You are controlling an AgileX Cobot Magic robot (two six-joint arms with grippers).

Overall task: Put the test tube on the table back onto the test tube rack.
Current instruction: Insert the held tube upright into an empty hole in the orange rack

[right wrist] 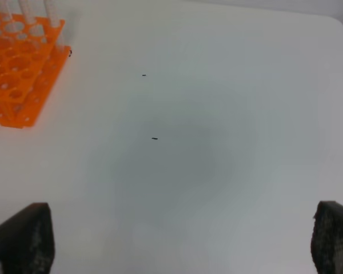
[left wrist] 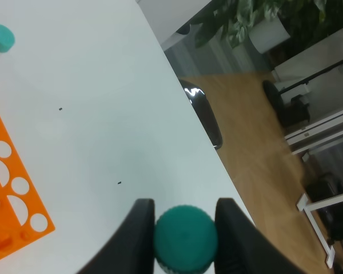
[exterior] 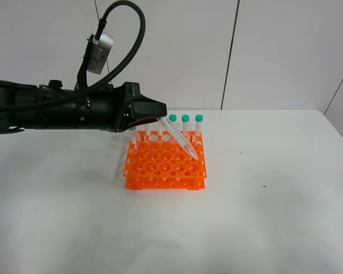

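Note:
My left gripper is shut on a test tube by its cap end. The tube slants down to the right, with its pointed tip over the rack's back right holes. In the left wrist view the teal cap sits between the two dark fingers. The orange test tube rack stands on the white table, with several teal-capped tubes upright in its back row. My right gripper is open and empty above bare table, right of the rack.
The table's right edge shows in the left wrist view, with wooden floor and stands beyond it. Small dark specks lie on the tabletop. The left arm's black body reaches in from the left.

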